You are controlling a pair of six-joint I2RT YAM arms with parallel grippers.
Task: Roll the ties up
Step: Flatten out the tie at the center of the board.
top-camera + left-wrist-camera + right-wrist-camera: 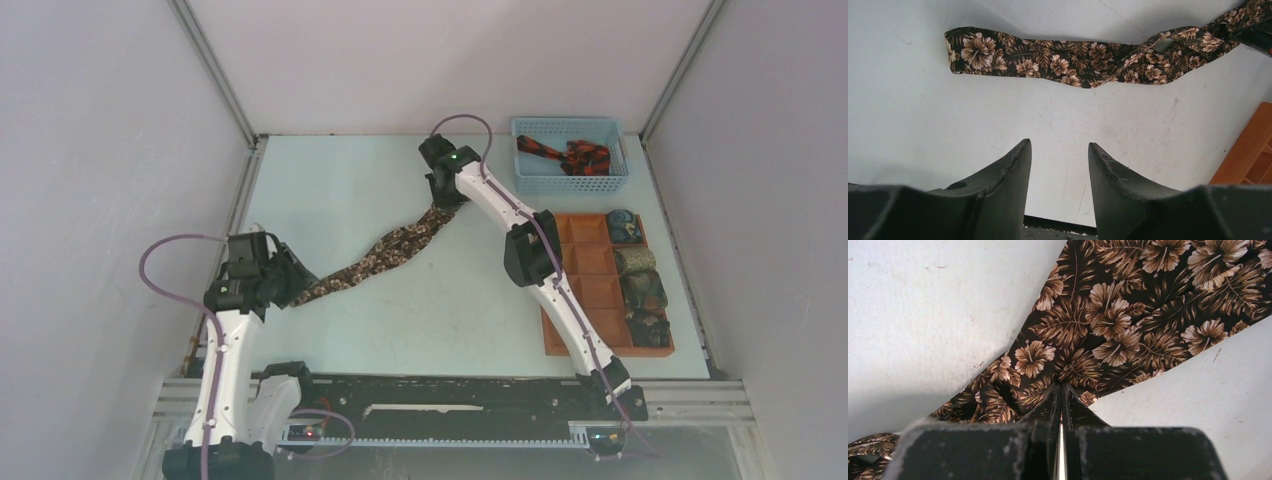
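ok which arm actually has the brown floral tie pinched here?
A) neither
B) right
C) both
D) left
B: in the right wrist view the right fingers are shut on the brown floral tie. The left fingers are open over the table, with the tie lying apart from them.

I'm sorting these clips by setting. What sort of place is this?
Probably a robot lab test cell: plain white panels in metal framing enclose the table, the left arm and right arm are bolted to a rail at its near edge, and a brown floral tie lies stretched across it.
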